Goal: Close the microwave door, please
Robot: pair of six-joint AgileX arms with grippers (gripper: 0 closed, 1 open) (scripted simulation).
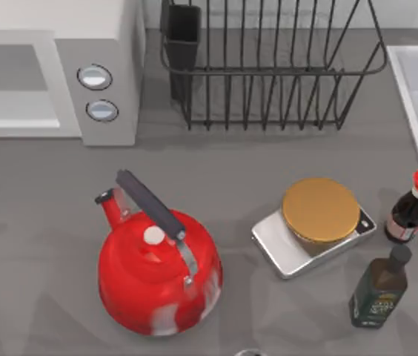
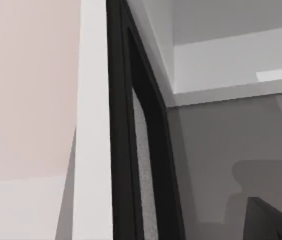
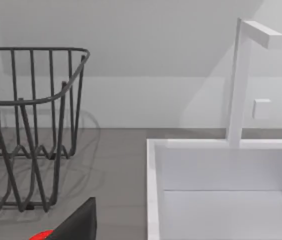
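Top view: the microwave sits at the bench's back left, its cavity exposed, so closing is not finished. Left wrist view shows the microwave door edge-on and close, swung open. Neither end effector's opening can be told. No writing is readable

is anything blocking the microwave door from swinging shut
Nothing visible does. The left wrist view shows the door edge-on beside the cavity with no object between. In the top view, the kettle sits well in front of the microwave, apart from its opening.
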